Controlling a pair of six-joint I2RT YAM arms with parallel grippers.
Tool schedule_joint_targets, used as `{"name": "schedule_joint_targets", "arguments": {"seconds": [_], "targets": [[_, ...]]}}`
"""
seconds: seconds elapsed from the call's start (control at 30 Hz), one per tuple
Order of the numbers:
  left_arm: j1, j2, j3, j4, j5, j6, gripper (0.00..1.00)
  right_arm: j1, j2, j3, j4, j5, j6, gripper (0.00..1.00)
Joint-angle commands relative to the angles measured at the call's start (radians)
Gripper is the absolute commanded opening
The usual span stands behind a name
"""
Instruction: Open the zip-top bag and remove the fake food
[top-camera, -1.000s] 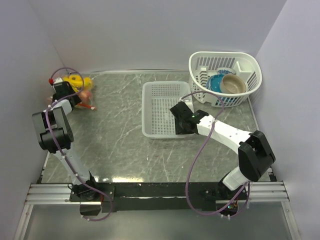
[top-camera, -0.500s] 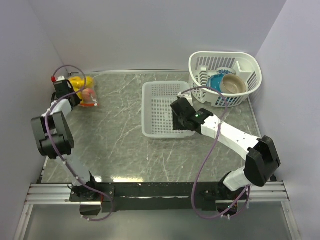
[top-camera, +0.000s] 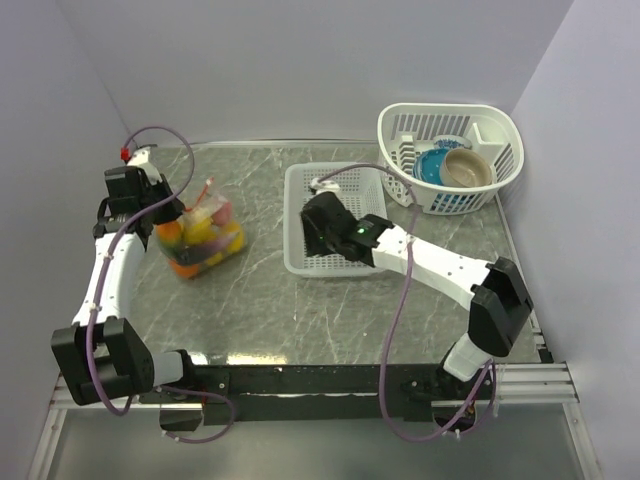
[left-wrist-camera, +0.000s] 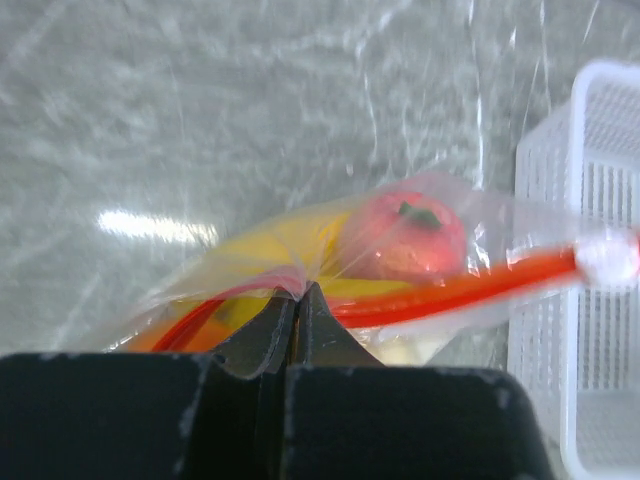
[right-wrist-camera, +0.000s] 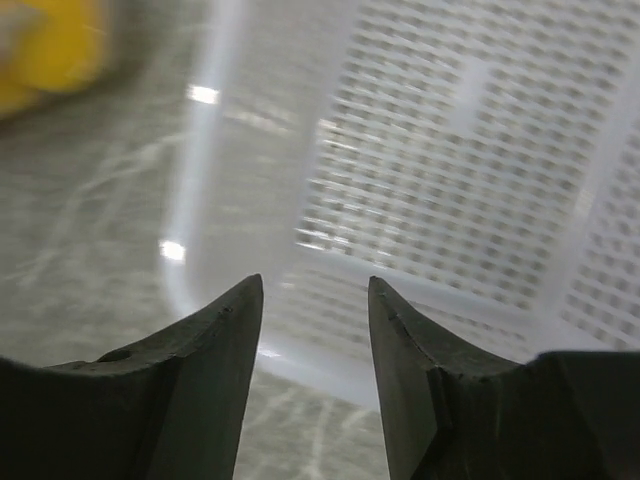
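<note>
The zip-top bag (top-camera: 200, 240) is clear plastic with an orange-red zip strip (left-wrist-camera: 455, 288). It sits left of centre, with its top pulled up toward my left gripper (top-camera: 176, 212). Yellow, orange and pink-red fake food (top-camera: 205, 232) fills it; a pink-red fruit (left-wrist-camera: 405, 235) and a yellow piece (left-wrist-camera: 285, 245) press against the film. My left gripper (left-wrist-camera: 298, 290) is shut, pinching the bag's film just at the zip strip. My right gripper (top-camera: 312, 232) hovers open and holds nothing, over the left edge of the white tray (right-wrist-camera: 450, 150). Its tips (right-wrist-camera: 313, 290) point toward the bag.
A white slotted tray (top-camera: 335, 180) lies at mid-table, just right of the bag. A white basket (top-camera: 497, 135) holding a blue bowl (top-camera: 432, 168) and a tan bowl (top-camera: 470, 168) stands at the back right. Walls close in the left, right and back.
My left gripper closed on the bag and lifted it from the far left corner out toward the table's middle. My right gripper slid left across the tray, staying open.
</note>
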Motion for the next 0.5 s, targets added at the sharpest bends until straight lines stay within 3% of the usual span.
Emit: {"name": "schedule_joint_targets", "arguments": {"seconds": [0.0, 0.17, 0.33, 0.47], "targets": [[-0.004, -0.006, 0.017, -0.024, 0.052, 0.020, 0.01, 0.078, 0.018, 0.107, 0.117, -0.087, -0.034, 0.57], [-0.032, 0.002, 0.044, -0.061, 0.107, 0.012, 0.01, 0.080, 0.044, 0.147, 0.289, -0.193, -0.029, 0.60], [-0.054, 0.040, 0.132, -0.167, 0.286, 0.085, 0.01, 0.080, 0.064, 0.109, 0.521, -0.256, -0.238, 0.74], [-0.055, 0.067, 0.198, -0.253, 0.400, 0.147, 0.01, 0.074, 0.078, 0.046, 0.674, -0.388, -0.419, 0.70]]}}
